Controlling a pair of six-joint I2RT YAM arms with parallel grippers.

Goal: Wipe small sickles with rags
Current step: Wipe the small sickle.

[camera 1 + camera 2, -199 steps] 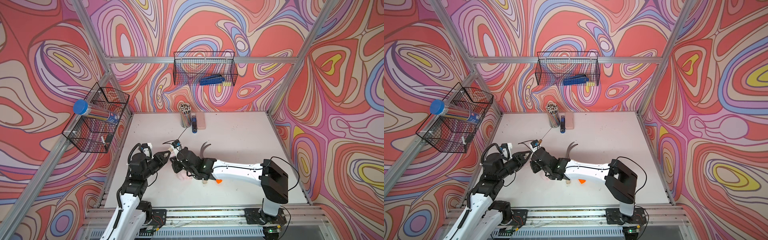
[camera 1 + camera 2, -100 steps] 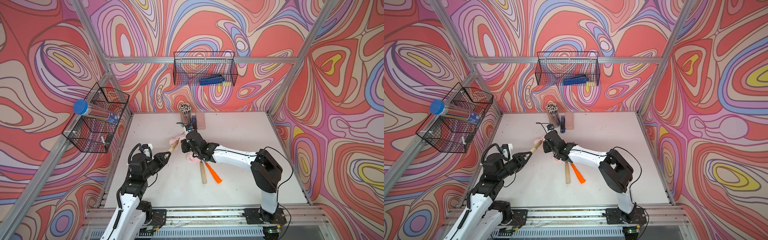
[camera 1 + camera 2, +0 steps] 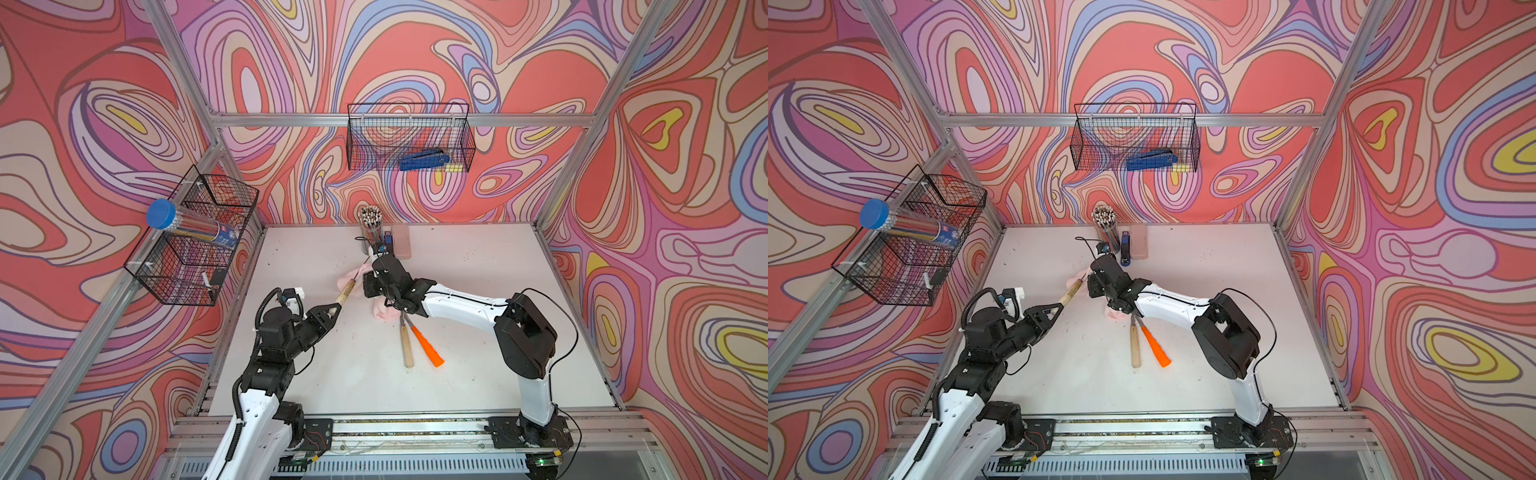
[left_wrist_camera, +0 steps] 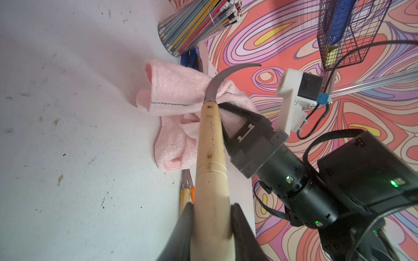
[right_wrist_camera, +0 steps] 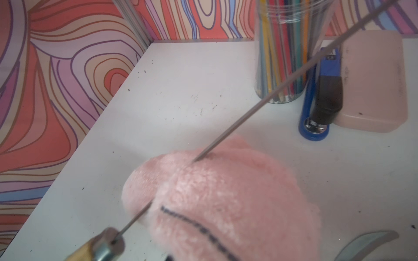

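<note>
One sickle (image 4: pixel 211 158) is clamped in the left gripper (image 4: pixel 211 210); two sickles (image 3: pixel 406 345) (image 3: pixel 428 351) are laid together on the table (image 3: pixel 332 374). One rag (image 4: pixel 176 90), pinched in the closed right gripper (image 3: pixel 369 286), is wrapped round the held blade (image 4: pixel 212 90).

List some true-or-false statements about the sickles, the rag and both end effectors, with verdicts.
1. The left end effector grips a wooden-handled sickle by its handle. True.
2. The right end effector is open. False: it is shut on the rag.
3. The orange-handled sickle lies on the table beside a second wooden-handled sickle. True.
4. The rag lies spread flat, untouched. False: it is bunched around the held sickle's blade.
</note>
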